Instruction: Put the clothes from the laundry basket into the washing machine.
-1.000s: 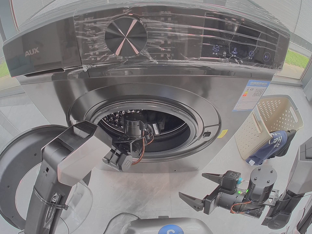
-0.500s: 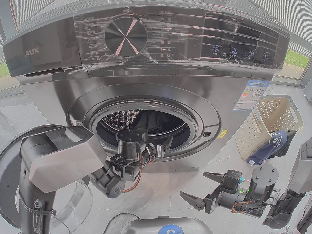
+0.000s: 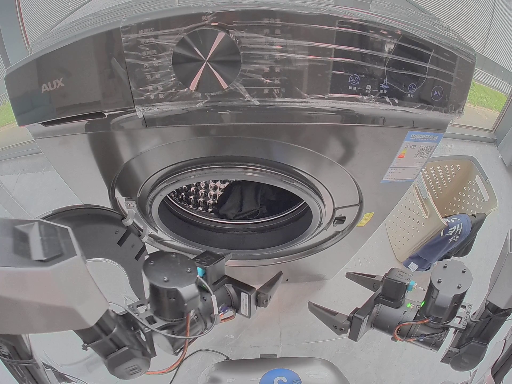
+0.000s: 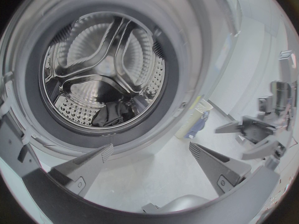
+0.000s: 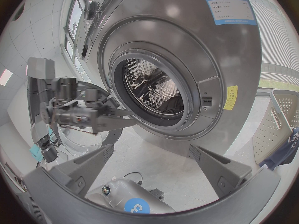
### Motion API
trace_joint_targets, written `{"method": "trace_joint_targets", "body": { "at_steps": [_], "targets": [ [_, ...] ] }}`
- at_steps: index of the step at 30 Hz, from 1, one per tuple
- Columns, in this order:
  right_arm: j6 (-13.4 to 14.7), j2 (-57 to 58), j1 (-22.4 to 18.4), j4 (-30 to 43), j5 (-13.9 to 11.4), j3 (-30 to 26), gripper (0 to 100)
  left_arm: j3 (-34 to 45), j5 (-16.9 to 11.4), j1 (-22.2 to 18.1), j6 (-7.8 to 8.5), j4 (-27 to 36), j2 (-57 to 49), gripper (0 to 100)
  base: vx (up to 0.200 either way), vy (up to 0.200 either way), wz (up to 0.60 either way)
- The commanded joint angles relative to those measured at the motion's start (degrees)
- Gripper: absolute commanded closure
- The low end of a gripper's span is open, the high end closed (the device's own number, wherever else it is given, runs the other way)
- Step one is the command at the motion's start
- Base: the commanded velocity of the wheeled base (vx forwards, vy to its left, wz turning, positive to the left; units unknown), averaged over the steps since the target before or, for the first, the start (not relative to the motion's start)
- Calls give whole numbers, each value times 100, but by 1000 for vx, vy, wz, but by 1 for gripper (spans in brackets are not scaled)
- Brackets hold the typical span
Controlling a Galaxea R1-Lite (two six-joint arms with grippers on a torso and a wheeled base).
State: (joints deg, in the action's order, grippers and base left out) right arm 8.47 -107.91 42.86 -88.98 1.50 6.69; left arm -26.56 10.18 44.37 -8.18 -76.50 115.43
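My left claw (image 4: 151, 147) spread, empty, 7 o'clock of drum (image 3: 194, 194); right claw (image 3: 330, 293) spread, empty, 5 o'clock. Blue shirt (image 3: 440, 244) hung on basket (image 3: 453, 188), 3 o'clock. Risk as I judged it: thin pinch, shirt dropped on floor (image 3: 288, 329); basket tipped.

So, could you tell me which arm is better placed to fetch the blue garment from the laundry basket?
Right, probably: the open right gripper hangs nearer the laundry basket and the blue garment draped over its rim; the left gripper, also open, is farther off.
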Motion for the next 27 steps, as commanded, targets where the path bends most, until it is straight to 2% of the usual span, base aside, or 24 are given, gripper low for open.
{"method": "trace_joint_targets", "body": {
  "at_steps": [1, 4, 7, 9, 11, 13, 14, 17, 19, 20, 22, 25, 26, 27],
  "targets": [
    [-47, 209, -287, -85, -1, -45, 0, 855, 37, 432, -78, -111, -1269, 0, -200, 0, 0],
    [-56, 508, -428, -76, 26, -256, 0, 1189, 63, 432, -17, -111, -1867, 0, -200, 0, 0],
    [-65, 807, -445, -49, 79, -669, 0, 1584, 72, 370, -8, -76, -2482, 0, 0, 0, 0],
    [-30, 1097, -445, -14, 237, -669, 0, 1857, 72, 361, 1, -67, -2798, 0, -200, 0, 0],
    [-65, 1431, -568, 91, 483, -669, 0, 2155, 107, 291, 132, -58, -3141, 0, -200, 0, 0],
    [-127, 1765, -630, 276, 580, -669, 0, 2375, 116, 124, 431, 12, -3484, 0, -200, 0, 0],
    [-188, 2046, -630, 399, 606, -669, 0, 2472, 116, 1, 528, 56, -3712, 0, 0, 0, 0],
    [-241, 2670, -709, 873, 606, -669, 0, 2656, 125, -52, 581, 214, -4213, 0, -67, 0, 0],
    [-241, 2670, -709, 873, 606, -669, 0, 2656, 125, -52, 581, 214, -4213, 0, -200, 0, 0],
    [-214, 3865, -674, 2324, 606, -669, 0, 2648, 133, -78, 589, 996, -5004, 0, -200, 0, 0],
    [-223, 4806, -727, 3572, 606, -669, 0, 2648, 125, -183, 589, 1532, -5575, 0, -200, 0, 0],
    [-241, 5825, -1122, 4793, 580, -669, 0, 2656, 116, -570, 554, 2385, -6340, 0, 0, 0, 0],
    [-241, 5860, -1149, 4837, 580, -669, 0, 2656, 116, -588, 554, 2429, -6402, 0, -200, 0, 0],
    [-250, 6370, -1465, 5312, 562, -669, 0, 2639, 28, -684, 581, 3018, -7043, 0, -200, 0, 0]
  ]
}}
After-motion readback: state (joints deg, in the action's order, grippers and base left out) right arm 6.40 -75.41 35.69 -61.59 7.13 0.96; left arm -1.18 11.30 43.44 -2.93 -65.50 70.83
